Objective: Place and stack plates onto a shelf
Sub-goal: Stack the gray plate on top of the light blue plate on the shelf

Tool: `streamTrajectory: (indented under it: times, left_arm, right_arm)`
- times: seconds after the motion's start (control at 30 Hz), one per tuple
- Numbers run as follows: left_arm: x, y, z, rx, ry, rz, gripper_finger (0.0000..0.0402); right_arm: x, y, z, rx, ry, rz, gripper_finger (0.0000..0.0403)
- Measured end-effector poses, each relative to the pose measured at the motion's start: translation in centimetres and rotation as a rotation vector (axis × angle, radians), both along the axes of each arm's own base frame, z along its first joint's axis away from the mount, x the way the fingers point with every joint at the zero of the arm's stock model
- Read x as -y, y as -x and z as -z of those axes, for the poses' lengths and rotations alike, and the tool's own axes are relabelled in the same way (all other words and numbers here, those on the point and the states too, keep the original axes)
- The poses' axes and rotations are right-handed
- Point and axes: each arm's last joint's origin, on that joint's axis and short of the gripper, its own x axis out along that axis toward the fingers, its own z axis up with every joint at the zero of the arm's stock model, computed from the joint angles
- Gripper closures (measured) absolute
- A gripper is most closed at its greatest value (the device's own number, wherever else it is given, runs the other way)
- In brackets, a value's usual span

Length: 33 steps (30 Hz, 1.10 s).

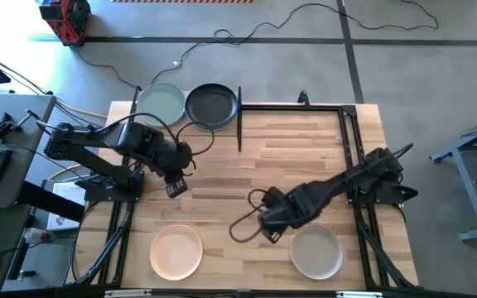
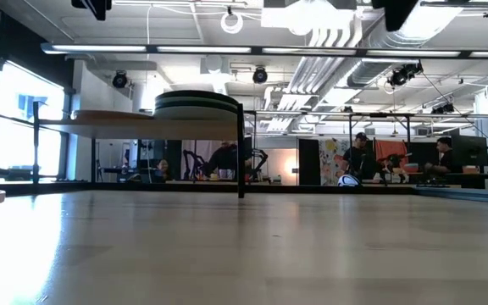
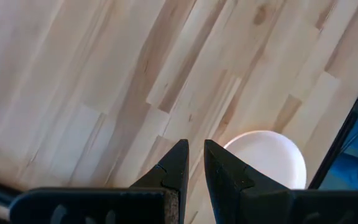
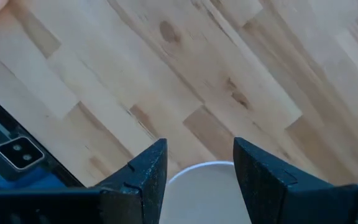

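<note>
**Two stacks up on the shelf, two plates still down on the table**

The shelf (image 1: 190, 124) sits at the far left corner of the table (image 1: 305, 157), and it's already carrying plates. From above, a pale green plate (image 1: 161, 103) tops the stack on the shelf's left half and a black plate (image 1: 211, 105) tops the one on its right half, the two just beside each other. From table height the stacked plates (image 2: 197, 103) show as layered rims sitting flat on the board, but I can't count how many are in each pile.

Well away from the shelf, along the near edge of the table, two more plates lie flat and apart from each other: a peach-pink plate (image 1: 176, 252) roughly in line with the shelf, and a beige plate (image 1: 315, 252) further to the right.

The left gripper (image 1: 175, 187) hangs over bare wood between the shelf and the peach-pink plate, its fingers (image 3: 174, 169) nearly together with only a thin gap, gripping nothing. The right gripper (image 1: 268, 223) is far from the shelf, just beside the beige plate's left rim, with its fingers (image 4: 146, 168) partly open and empty; the plate's edge shows between them in its wrist view.

People are sitting at desks in the room beyond the table.
</note>
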Motion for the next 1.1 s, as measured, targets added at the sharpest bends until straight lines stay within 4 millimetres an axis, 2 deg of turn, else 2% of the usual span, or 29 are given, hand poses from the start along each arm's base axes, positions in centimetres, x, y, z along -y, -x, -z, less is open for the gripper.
streamTrajectory:
  times: [0.43,0.6,0.9,1.1]
  left_arm:
    - [0.5,-0.5,-0.2,0.069,-0.035,-0.001,0.036]
    - [0.5,-0.6,-0.2,0.082,-0.034,-0.001,0.036]
    - [0.5,-0.6,-0.2,0.081,-0.04,0.015,0.036]
    - [0.5,-0.7,-0.3,0.085,-0.051,0.049,0.036]
  right_arm:
    - [-5.1,2.5,1.1,-0.028,0.004,0.133,0.0242]
    - [-6.9,3.4,1.7,-0.041,0.012,0.096,0.0242]
    - [-12.3,4.9,5.0,-0.088,-0.01,-0.031,0.0242]
    - [-14.1,5.4,7.0,-0.128,-0.007,0.02,0.0242]
